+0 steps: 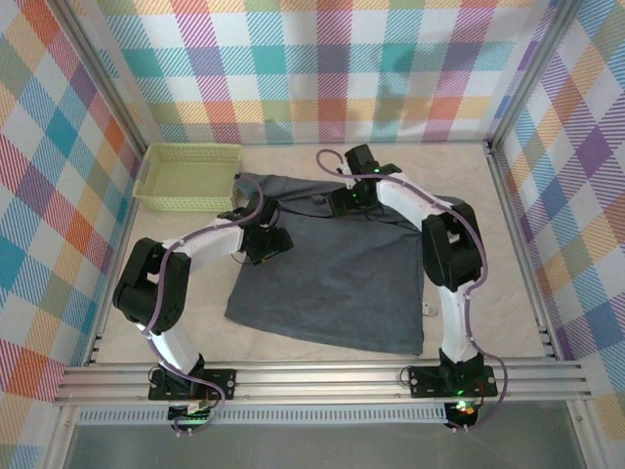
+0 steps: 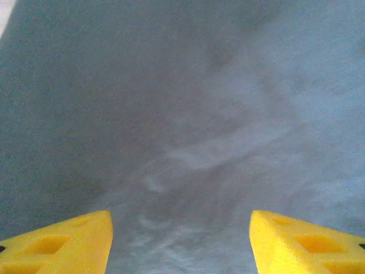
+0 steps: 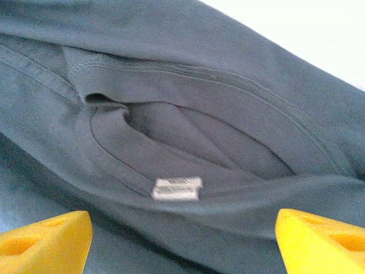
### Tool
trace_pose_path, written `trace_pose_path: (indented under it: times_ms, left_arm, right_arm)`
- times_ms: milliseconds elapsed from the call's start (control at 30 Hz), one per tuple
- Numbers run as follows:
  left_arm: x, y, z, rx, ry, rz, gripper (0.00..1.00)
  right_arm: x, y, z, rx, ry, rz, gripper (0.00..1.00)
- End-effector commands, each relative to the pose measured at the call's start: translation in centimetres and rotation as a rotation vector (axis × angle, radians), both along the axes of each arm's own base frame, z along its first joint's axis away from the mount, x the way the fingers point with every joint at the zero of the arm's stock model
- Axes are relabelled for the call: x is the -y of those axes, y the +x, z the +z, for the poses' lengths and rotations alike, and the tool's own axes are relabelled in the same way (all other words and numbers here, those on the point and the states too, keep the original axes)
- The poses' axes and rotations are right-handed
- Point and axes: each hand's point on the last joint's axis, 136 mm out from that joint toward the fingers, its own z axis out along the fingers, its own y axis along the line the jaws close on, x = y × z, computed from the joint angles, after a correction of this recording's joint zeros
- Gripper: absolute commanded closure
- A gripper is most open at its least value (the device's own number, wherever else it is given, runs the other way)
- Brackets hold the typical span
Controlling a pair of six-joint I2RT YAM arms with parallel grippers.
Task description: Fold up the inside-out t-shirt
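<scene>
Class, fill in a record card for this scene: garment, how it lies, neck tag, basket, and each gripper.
garment: slate blue-grey t-shirt
how it lies: spread on the table, collar end away from the arm bases
neck tag: white tag showing at the collar
basket: pale green mesh basket, far left corner
left arm: left gripper open over plain cloth
right arm: right gripper open over the collar

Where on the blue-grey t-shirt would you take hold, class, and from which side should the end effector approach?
Probably the collar band beside the white label, coming down from above with one finger inside the neck opening. There the t-shirt gapes and its doubled rim stands up; the body lies flat, offering no edge.
</scene>
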Motion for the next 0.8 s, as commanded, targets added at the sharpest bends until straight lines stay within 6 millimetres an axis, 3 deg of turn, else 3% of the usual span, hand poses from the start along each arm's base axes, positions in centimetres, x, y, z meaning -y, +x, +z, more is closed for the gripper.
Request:
trace_pose_path:
  times_ms: [0, 233, 400, 533, 767]
  left_arm:
    - [0.7, 0.3, 1.8, 0.097, -0.077, 0.030, 0.35]
    - [-0.5, -3.2, -0.9, 0.068, -0.065, 0.050, 0.35]
    - [-0.7, -5.3, -1.9, 0.046, -0.042, 0.044, 0.35]
    - [-1.1, -7.6, -3.1, 0.016, -0.001, 0.047, 0.35]
    - [-1.3, -12.3, -5.5, -0.040, 0.040, 0.021, 0.35]
  right_arm:
    - [-0.1, 0.9, -0.6, 0.005, -0.073, 0.040, 0.16]
    - [0.3, 1.6, -3.8, -0.042, -0.154, 0.056, 0.19]
    - [0.9, 2.7, -4.5, -0.039, -0.200, 0.044, 0.28]
    - [2.5, 5.0, -4.4, -0.012, -0.243, -0.023, 0.42]
    - [4.8, 9.3, -4.8, -0.012, -0.225, -0.098, 0.49]
